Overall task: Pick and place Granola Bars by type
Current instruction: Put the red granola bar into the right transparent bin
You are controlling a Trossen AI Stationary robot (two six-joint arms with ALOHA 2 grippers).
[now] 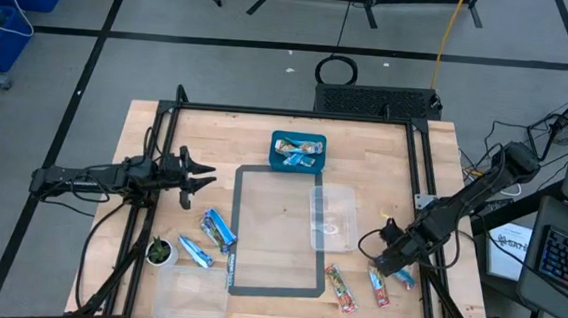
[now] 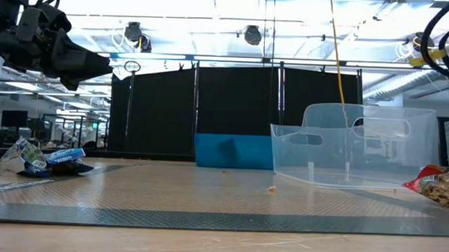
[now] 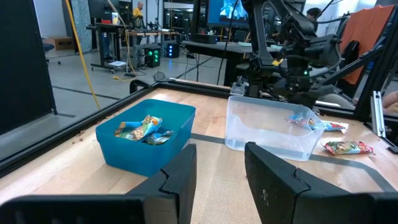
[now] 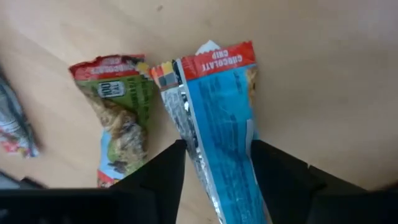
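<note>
The blue bin (image 1: 297, 152) at the back edge of the grey mat (image 1: 278, 279) already holds a few blue-wrapped granola bars (image 3: 142, 129), so one type is partly sorted, while the clear bin (image 1: 333, 218) on the mat's right side looks empty. Left of the mat, three more blue bars (image 1: 216, 228) lie loose beside a small green-topped pot (image 1: 160, 253), and right of the mat's front corner lie two red-patterned bars (image 1: 340, 287) plus one blue chocolate chip bar (image 4: 221, 130). The right gripper (image 1: 389, 263) is low over that last cluster, its fingers spread either side of the blue bar, which lies flat on the table (it looks straddled rather than pinched). The left gripper (image 1: 198, 172) hovers just left of the mat, fingers parted about halfway and holding nothing. By my reckoning most of the sorting is left: every red bar and at least four blue ones remain outside the bins
</note>
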